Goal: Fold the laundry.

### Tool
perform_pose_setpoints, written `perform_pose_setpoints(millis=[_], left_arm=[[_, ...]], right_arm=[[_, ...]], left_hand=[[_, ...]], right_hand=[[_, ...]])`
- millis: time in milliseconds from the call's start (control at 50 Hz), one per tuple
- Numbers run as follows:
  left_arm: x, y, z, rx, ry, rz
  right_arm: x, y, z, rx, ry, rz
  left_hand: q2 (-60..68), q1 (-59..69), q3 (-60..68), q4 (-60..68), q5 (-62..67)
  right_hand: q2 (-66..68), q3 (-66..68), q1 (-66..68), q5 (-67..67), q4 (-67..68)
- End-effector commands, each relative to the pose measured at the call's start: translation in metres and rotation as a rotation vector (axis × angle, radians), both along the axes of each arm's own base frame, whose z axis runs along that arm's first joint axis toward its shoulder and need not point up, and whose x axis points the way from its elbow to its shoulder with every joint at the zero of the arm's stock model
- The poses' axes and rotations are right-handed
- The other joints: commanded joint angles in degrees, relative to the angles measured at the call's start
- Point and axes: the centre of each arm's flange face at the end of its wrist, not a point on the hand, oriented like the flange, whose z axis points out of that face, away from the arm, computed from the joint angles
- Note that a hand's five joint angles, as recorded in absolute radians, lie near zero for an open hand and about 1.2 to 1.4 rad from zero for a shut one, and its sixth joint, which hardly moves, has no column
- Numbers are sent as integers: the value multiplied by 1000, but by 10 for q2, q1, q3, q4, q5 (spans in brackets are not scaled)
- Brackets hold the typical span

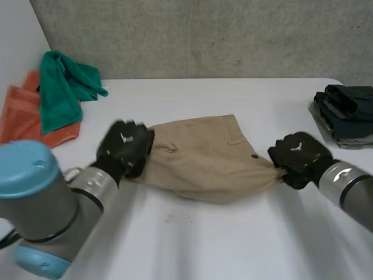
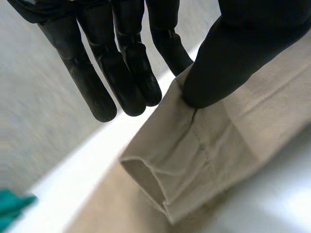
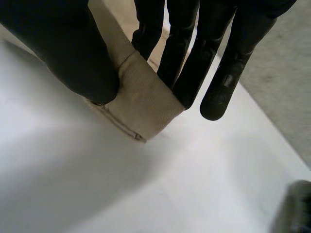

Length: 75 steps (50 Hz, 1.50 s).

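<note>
Left hand [image 1: 124, 149]: clamped on one end of the shorts [image 1: 204, 160], with the thumb pressed down onto a hemmed corner against the straight fingers [image 2: 121, 82] behind it. Right hand [image 1: 298, 157]: likewise pinched shut, on the opposite end, where a seamed band is held between the thumb and the fingers [image 3: 194, 63].

The tan shorts are stretched between the two hands at the middle of the table [image 1: 233, 245]. The cloth is gathered to a point at the right hand and sags along its near edge (whether that edge is clear of the table cannot be told). The far part, with a button and a pocket, lies flat.

Further out, a green towel [image 1: 61, 87] is draped over an orange towel [image 1: 23, 114] at the far left. A dark folded stack [image 1: 347, 108] sits at the far right.

Risks noted:
- Both holds are shallow and close to the cloth's edge. A harder pull apart or a quick lift could draw the fabric out from under a thumb.
- The bunching at the right hand is likely to be carried into the fold as creases.
- Unequal travel of the two hands would leave the fold skewed.
</note>
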Motion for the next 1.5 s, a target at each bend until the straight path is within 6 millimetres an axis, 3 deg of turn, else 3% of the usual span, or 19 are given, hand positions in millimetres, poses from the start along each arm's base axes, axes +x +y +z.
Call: perform_pose_setpoints(millis=[20, 160, 260, 360, 440, 480, 540, 560, 620, 660, 740, 820, 900, 1000, 1080, 1240, 1280, 1380, 1500], left_arm=[[12, 22, 61, -85, 47, 3], [21, 45, 67, 58, -37, -26], [23, 51, 53, 189, -106, -52], [2, 12, 27, 160, -173, -71], [-18, -29, 33, 10, -201, -80], [-27, -47, 43, -74, -194, -77], [-43, -81, 75, -278, -143, -53], [-46, -88, 87, -335, -125, -46], [-57, -111, 136, -577, -12, -8], [-60, -119, 174, -758, 78, 23], [-61, -118, 217, -965, 204, 57], [-59, -116, 230, -1026, 269, 61], [-59, -114, 210, -934, 270, 43], [-54, -106, 165, -790, 215, 17], [-51, -97, 112, -643, 140, -1], [-40, -65, 12, -363, -4, -40], [-37, -54, -17, -273, -52, -55], [-30, -27, -44, -119, -128, -89], [-10, 16, -25, 50, -202, -113]], right_arm=[[-7, 20, 55, 57, 36, -26], [-13, 57, 86, 124, 150, 40], [-12, 57, 77, 126, 223, 88], [9, 35, 43, 185, 259, 118], [29, 3, 34, 114, 237, 51], [43, -18, 43, 17, 185, 1], [57, -39, 60, -107, 107, -40], [65, -53, 77, -210, 40, -60], [72, -72, 109, -384, -77, -88], [78, -86, 142, -574, -203, -108], [78, -93, 189, -852, -358, -157], [82, -87, 211, -977, -437, -166], [86, -84, 206, -964, -437, -152], [86, -85, 175, -884, -389, -148], [86, -85, 134, -776, -327, -145], [82, -76, 8, -385, -46, -118], [79, -71, -8, -323, 13, -109], [66, -51, -34, -172, 120, -88], [49, -14, -27, -55, 203, -65]], left_hand=[[115, 155, 119, 114, 128], [115, 155, 119, 114, 128], [115, 155, 119, 114, 128], [115, 155, 119, 114, 128], [115, 155, 119, 114, 128], [115, 155, 119, 114, 128], [115, 155, 119, 114, 128], [115, 155, 119, 114, 128], [115, 155, 119, 114, 128], [115, 155, 119, 114, 128], [115, 155, 119, 114, 128], [115, 155, 119, 114, 128], [115, 155, 119, 114, 128], [115, 155, 119, 114, 128], [115, 155, 119, 114, 128], [115, 155, 119, 114, 128], [115, 155, 119, 114, 128], [115, 155, 119, 114, 128], [115, 155, 119, 114, 128]], right_hand=[[125, 122, 231, 143, 121], [125, 122, 231, 143, 121], [125, 122, 231, 143, 121], [125, 122, 231, 143, 121], [125, 122, 231, 143, 121], [125, 122, 231, 143, 121], [125, 122, 231, 143, 121], [125, 122, 231, 143, 121], [125, 122, 231, 143, 121], [125, 122, 231, 143, 121], [125, 122, 231, 143, 121], [125, 122, 231, 143, 121], [125, 122, 231, 143, 121], [125, 122, 231, 143, 121], [125, 122, 231, 143, 121], [125, 122, 231, 143, 121], [125, 122, 231, 143, 121], [125, 122, 231, 143, 121], [125, 122, 231, 143, 121]])
